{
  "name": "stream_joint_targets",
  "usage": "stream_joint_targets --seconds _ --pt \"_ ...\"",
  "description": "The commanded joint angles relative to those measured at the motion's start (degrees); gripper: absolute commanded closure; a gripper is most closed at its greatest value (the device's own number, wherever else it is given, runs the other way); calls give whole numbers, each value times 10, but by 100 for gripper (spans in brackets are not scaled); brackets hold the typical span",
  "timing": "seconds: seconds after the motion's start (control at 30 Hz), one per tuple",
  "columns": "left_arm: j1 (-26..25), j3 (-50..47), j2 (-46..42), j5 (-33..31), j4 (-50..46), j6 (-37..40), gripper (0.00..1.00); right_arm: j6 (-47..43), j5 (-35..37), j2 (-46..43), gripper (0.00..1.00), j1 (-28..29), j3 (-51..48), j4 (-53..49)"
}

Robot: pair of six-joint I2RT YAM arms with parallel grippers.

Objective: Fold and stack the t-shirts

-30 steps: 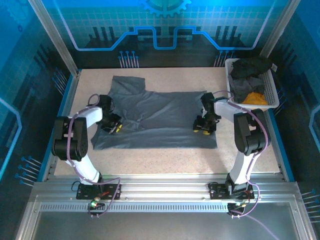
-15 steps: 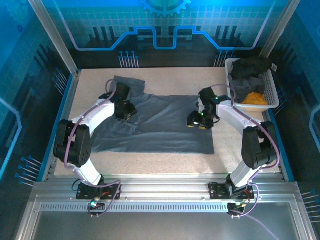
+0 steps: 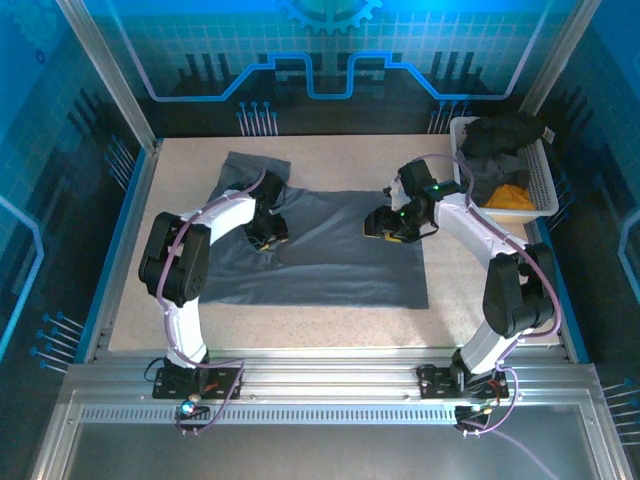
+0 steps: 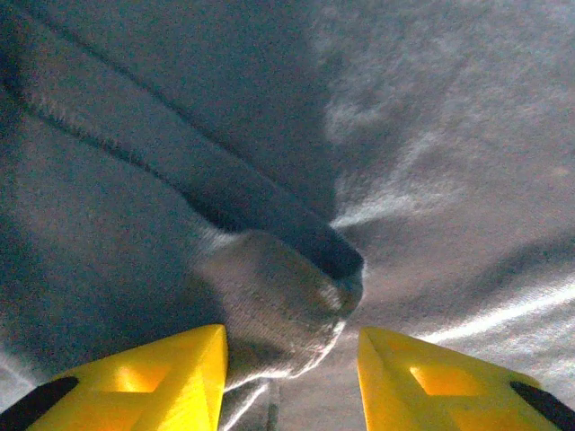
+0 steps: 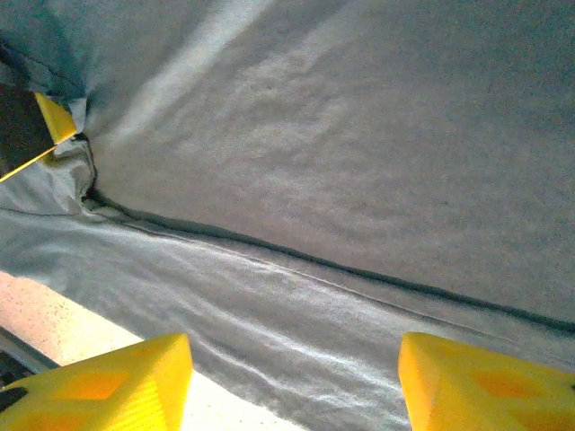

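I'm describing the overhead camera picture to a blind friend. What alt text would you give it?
A large dark grey t-shirt lies spread on a speckled table, with the robot's left claw and right claw low over it. A white basket in the far right corner holds black, grey and orange clothes.

Top external view: we look steeply down from above and behind the arm bases onto the whole speckled beige table (image 3: 330, 325), far enough back to hold both arms.

Left wrist view: we sit very close above the large plain slate-grey cloth t-shirt (image 4: 431, 135), facing forward past the yellow fingertips of the left gripper (image 4: 292, 359).

Right wrist view: less close, we face past the right gripper (image 5: 296, 377) across the same shirt to a strip of table.

All three views share that shirt.
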Motion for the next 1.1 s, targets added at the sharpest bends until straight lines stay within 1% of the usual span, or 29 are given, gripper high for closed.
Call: stream_joint_targets --seconds 0.0,0.3,0.37,0.43,0.63,0.83,0.93,1.07 --pt "-4 19 15 -6 3 25 59 0 -25 5 37 -2 9 4" --pt "-6 42 45 -28 -9 57 72 4 -29 4 37 -3 6 5" --pt "-6 41 42 -31 -6 59 79 7 -31 3 37 -3 4 8" --pt "-8 39 36 -31 0 59 85 9 -32 4 37 -3 3 10" --pt "-23 53 24 -35 -8 57 96 12 -34 9 37 -2 1 13" --pt "-42 58 18 -47 -14 62 98 10 -35 15 37 -2 3 13" --pt "-45 57 25 -49 -16 68 97 9 -39 18 37 -2 3 13" --pt "-46 56 32 -48 -7 74 93 8 -42 22 38 -2 2 13"
